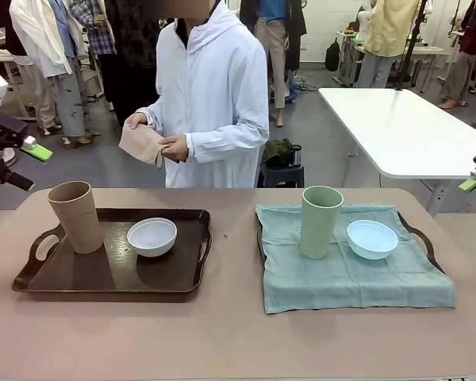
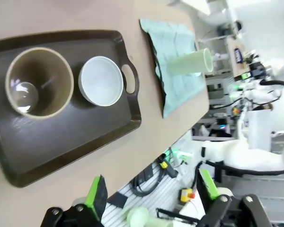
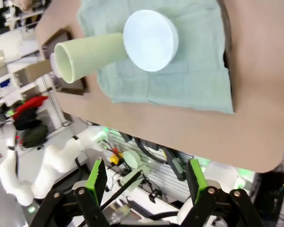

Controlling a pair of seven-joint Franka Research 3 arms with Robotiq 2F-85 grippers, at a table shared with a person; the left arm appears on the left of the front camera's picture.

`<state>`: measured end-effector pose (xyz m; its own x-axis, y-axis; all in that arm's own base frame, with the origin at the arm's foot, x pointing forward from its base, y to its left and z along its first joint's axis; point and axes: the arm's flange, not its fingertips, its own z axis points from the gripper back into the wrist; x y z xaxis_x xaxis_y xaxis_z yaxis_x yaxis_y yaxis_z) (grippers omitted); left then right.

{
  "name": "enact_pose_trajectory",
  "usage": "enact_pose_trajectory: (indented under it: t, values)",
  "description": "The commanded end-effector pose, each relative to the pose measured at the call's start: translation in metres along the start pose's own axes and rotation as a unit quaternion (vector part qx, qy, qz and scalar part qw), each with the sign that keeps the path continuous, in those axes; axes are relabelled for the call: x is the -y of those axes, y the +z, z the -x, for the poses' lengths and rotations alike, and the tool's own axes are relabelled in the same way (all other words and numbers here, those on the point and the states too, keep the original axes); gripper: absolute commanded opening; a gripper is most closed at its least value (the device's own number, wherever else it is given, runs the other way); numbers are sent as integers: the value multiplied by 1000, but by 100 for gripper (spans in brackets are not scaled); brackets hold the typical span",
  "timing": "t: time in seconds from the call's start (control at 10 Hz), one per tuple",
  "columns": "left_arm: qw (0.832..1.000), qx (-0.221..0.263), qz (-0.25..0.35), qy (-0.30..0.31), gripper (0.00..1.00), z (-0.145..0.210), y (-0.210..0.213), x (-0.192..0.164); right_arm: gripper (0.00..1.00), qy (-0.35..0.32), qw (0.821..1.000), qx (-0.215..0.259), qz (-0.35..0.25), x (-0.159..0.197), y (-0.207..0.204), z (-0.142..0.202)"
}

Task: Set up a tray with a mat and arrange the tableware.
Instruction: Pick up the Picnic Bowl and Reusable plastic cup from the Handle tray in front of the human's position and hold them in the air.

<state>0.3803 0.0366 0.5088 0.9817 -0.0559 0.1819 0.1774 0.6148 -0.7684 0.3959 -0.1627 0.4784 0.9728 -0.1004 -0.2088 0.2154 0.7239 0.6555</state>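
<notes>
A pale brown bench point(image 1: 238, 333) carries two trays side by side. On the robot's left sits a bare dark tray point(image 1: 63, 282). A tan tumbler point(image 1: 76, 216) stands upright at its left end, and a white bowl point(image 1: 151, 236) rests just beside the tumbler, nearer the tray's middle.

On the right, a green mat point(image 1: 341, 278) is draped over a second tray point(image 1: 425, 242), of which only the handles peek out. A pale green tumbler point(image 1: 321, 221) stands upright on the mat, with a light blue bowl point(image 1: 372, 239) just beside it on its right.

Across the bench stands a person point(image 1: 214, 87) in a white hooded top. Both hands point(image 1: 174, 147) hold a folded tan cloth point(image 1: 143, 143) at waist height, above the bench's far edge.

The left pincer point(image 2: 151, 189) is spread wide and holds nothing. It hangs raised off the bench's left end, and the dark tray with its tumbler and bowl lies well apart from the fingers, below and beyond them.

The right pincer point(image 3: 145, 177) is also spread wide and empty. It hangs off the bench's right end. The mat, the pale green tumbler and the light blue bowl lie well apart from its fingers, beyond the bench edge.
</notes>
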Motion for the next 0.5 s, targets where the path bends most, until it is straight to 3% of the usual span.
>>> enact_pose_trajectory:
  t: [0.0, 0.4]
  values:
    - [998, 13, 54, 13, 100, 7, 16, -27, 88, 15, 998, 7, -54, 16, 12, 11]
    - [991, 52, 118, 43, 100, 42, 40, -88, 88, 2, 994, 27, -101, 53, 28, 37]
